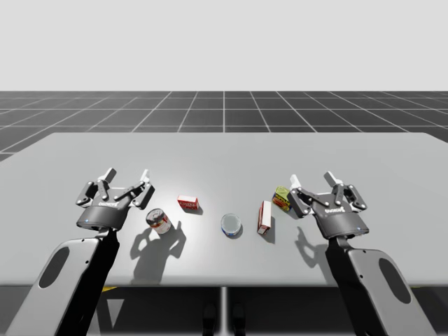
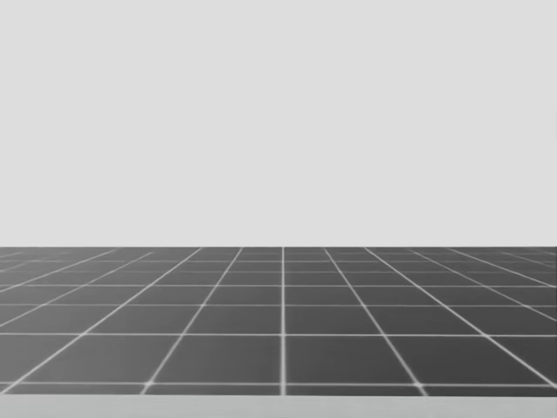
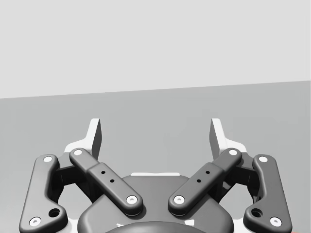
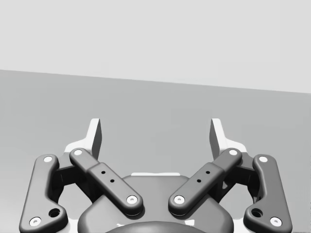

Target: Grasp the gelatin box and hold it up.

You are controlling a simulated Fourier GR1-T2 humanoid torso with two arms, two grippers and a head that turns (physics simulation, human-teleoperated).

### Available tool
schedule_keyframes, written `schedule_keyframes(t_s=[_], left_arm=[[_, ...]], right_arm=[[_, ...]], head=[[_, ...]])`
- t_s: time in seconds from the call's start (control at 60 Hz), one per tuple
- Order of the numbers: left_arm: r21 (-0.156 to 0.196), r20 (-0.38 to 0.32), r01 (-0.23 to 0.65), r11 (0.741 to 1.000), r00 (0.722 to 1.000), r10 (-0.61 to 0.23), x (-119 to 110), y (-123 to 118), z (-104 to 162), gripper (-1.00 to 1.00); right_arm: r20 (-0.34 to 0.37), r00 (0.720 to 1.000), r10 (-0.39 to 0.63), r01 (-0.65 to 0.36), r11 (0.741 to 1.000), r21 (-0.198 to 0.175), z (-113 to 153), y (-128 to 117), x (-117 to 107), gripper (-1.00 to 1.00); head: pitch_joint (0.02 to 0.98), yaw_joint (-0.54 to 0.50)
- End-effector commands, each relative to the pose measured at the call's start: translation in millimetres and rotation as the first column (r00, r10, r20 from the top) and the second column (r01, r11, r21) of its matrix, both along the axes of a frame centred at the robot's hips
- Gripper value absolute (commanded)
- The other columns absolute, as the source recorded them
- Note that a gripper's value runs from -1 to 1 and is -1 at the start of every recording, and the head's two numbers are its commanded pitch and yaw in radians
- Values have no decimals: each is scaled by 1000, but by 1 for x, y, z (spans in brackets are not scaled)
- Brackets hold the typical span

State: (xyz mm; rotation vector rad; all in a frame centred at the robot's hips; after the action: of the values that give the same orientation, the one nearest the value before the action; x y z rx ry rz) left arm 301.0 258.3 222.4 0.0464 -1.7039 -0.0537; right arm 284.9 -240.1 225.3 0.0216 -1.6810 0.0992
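Observation:
A small red box (image 1: 187,203) lies flat on the grey table (image 1: 224,154), left of the middle. A taller red-and-white box (image 1: 264,217) stands right of the middle. My left gripper (image 1: 127,175) hovers open at the left, apart from the small red box, which is off to its right. My right gripper (image 1: 312,180) hovers open at the right, with the taller box to its left. In the left wrist view my left gripper (image 3: 155,131) holds nothing, and bare table lies ahead. The right gripper (image 4: 155,131) in its own wrist view is equally bare.
A red-and-white can (image 1: 159,220) stands just right of my left gripper. A low round can (image 1: 231,225) sits between the two boxes. A green-and-yellow item (image 1: 281,197) lies partly behind my right gripper. The head view holds a dark grid floor (image 2: 278,322).

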Motion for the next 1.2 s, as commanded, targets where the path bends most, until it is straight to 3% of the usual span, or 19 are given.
schedule_keyframes(t_s=[0.017, 0.1, 0.183, 0.5, 0.733, 1.033, 1.183, 1.2], left_arm=[[1, 0, 0, 1000, 1000, 0, 0, 1, 0, -1000], [1, -1, -1, 1000, 1000, 1, 0, 1, 0, -1000], [1, -1, -3, 1000, 1000, 3, 0, 1, 0, -1000], [18, -13, -8, 1000, 1000, 8, 1, 3, -2, -1000], [27, -18, -3, 1000, 1000, 3, 3, 2, -4, -1000], [37, -23, 13, 999, 1000, -12, 4, -1, -5, -1000], [-22, -46, 32, 999, 998, -33, -1, -5, 1, -1000], [-7, -48, 1, 1000, 999, -2, -2, -8, 2, -1000]], right_arm=[[-8, 1000, -11, 12, 1000, 23, -2, 0, -1, -1000], [-10, 999, 30, -30, 998, 47, 2, -2, -1, -1000], [-24, 998, 55, -54, 998, 41, 1, -3, 0, -1000], [-17, 999, 48, -48, 998, 27, 1, -4, 1, -1000], [-25, 998, 49, -48, 999, 26, 1, -5, 1, -1000], [-26, 998, 52, -51, 999, 19, 1, -4, 1, -1000], [-28, 999, 47, -46, 999, 14, 0, -3, 1, -1000], [-28, 999, 46, -46, 999, 13, 0, -3, 1, -1000]], head=[[53, 11], [70, 11], [111, 12], [499, 34], [721, 98], [817, 216], [813, 217], [812, 218]])
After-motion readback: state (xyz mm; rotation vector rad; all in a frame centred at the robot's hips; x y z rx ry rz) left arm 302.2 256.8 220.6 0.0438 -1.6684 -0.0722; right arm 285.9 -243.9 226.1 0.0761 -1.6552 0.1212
